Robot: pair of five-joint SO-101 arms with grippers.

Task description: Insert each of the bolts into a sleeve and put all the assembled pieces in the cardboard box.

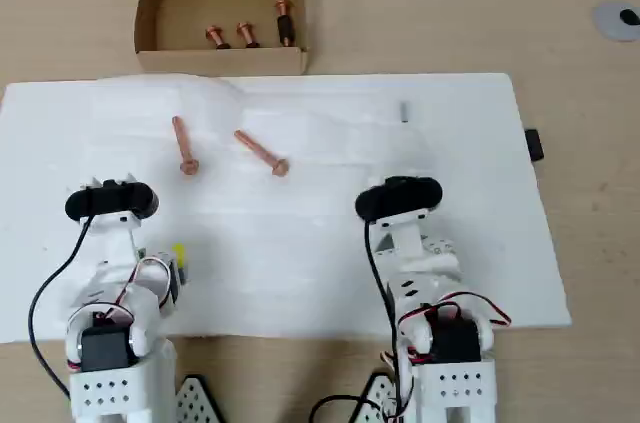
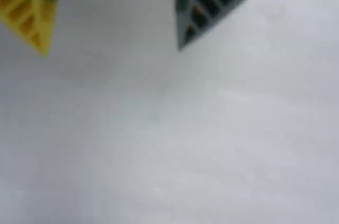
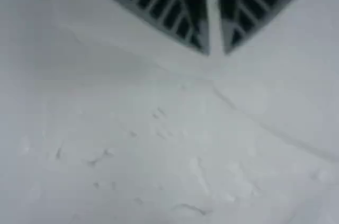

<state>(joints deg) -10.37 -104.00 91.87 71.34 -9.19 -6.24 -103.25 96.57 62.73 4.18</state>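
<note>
Two copper bolts lie loose on the white sheet [image 1: 300, 273]. The left bolt [image 1: 185, 146] lies just far and right of the left arm, its long axis running near-to-far with the head at the near end. The right bolt [image 1: 262, 153] lies slantwise between the arms, head near-right. The left gripper [image 2: 111, 49] is released, jaws wide apart above bare sheet, and it looks the better placed for the left bolt. The right gripper [image 3: 216, 53] is clenched on nothing. A small grey piece [image 1: 405, 113], possibly a sleeve, lies far of the right arm. A black piece [image 1: 534, 145] lies on the surface [image 1: 590, 93] at the sheet's right edge. The cardboard box [image 1: 150, 3], far left, holds three pieces [image 1: 246, 35].
</note>
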